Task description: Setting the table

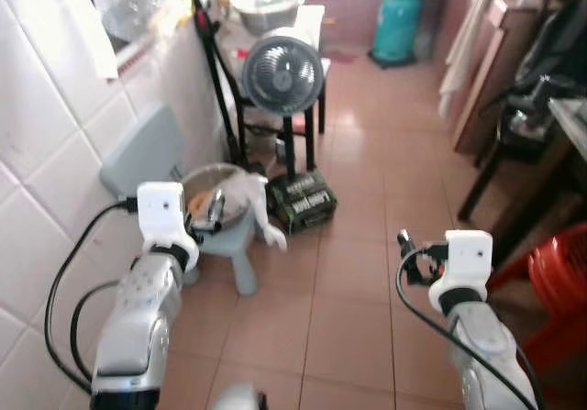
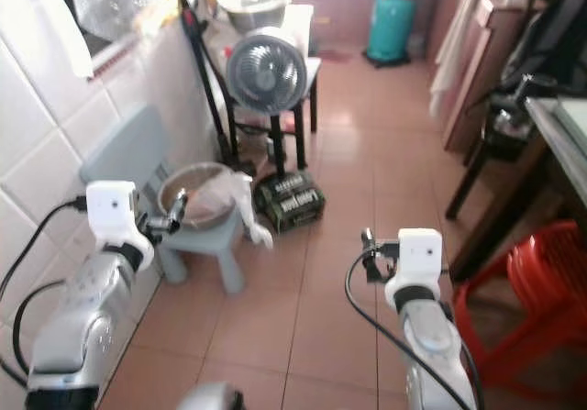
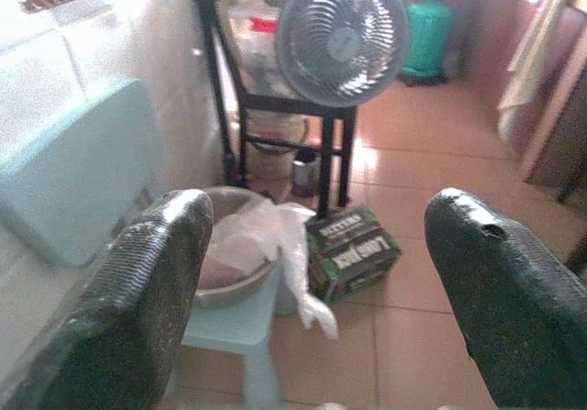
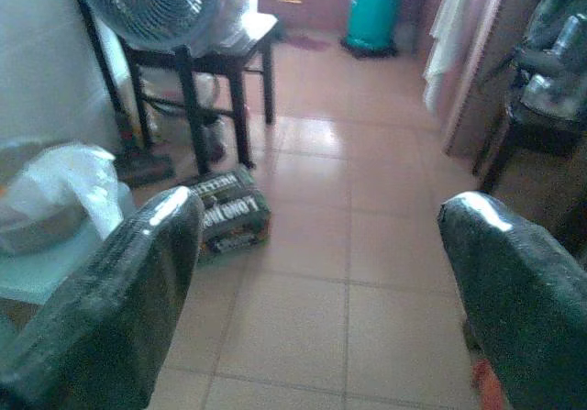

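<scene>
Both wide open, left gripper (image 3: pixel 312 300), right gripper (image 4: pixel 321 309), holding nothing

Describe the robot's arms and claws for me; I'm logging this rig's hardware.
Both arms are silver with rounded shells. The left arm and right arm each carry a white boxy wrist module with a small dark lens, and black cables loop alongside. The left claw and right claw each have two long black, finely textured fingers.
</scene>
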You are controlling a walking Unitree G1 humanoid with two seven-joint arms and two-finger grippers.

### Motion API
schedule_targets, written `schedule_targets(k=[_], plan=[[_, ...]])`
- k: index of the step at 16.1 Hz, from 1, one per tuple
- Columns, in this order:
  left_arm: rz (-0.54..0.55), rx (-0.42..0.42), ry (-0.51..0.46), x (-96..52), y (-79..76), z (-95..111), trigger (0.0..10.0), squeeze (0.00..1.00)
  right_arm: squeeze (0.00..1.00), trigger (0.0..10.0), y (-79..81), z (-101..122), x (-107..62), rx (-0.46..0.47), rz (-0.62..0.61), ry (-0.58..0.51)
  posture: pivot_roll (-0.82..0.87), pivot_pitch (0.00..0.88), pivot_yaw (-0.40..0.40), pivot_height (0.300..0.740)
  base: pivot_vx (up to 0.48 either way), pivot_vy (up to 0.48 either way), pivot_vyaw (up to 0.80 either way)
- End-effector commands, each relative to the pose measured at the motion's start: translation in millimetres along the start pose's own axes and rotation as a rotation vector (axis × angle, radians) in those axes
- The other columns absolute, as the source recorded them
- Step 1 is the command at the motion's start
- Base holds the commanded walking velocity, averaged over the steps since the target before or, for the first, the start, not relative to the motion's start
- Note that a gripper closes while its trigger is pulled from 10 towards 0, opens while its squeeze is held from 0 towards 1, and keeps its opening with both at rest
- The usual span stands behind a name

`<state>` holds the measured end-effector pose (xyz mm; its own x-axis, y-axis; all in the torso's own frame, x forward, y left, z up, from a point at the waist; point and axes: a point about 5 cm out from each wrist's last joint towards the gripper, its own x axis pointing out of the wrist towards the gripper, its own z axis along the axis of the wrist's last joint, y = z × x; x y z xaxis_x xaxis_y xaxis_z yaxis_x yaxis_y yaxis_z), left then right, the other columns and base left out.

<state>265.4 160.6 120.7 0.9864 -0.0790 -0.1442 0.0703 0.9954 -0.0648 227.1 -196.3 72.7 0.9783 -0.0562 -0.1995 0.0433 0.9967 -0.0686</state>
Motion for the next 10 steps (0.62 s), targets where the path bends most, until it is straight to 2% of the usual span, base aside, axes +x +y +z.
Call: schedule_targets(k=[1, 3, 10], plan=[[0.008, 0.002, -0.003, 1.1, 4.9, 2.1, 10.0, 0.0, 0.0, 10.0, 3.3, 6.4, 2.1, -0.002, 0.022, -0.023, -0.01, 0.0, 0.043, 0.74, 0.0, 0.0, 0.0], [0.011, 0.006, -0.004, 0.9, 5.6, 0.5, 10.0, 0.0, 0.0, 10.0, 0.5, 5.3, 3.9, 0.028, 0.012, -0.01, -0.01, 0.0, 0.04, 0.74, 0.0, 0.0, -0.23], [-0.003, -0.011, -0.007, 0.6, 2.6, -1.0, 10.0, 0.0, 0.0, 10.0, -3.6, 0.0, 2.1, -0.002, 0.0, 0.007, -0.01, 0.0, 0.038, 0.74, 0.0, 0.0, -0.8]])
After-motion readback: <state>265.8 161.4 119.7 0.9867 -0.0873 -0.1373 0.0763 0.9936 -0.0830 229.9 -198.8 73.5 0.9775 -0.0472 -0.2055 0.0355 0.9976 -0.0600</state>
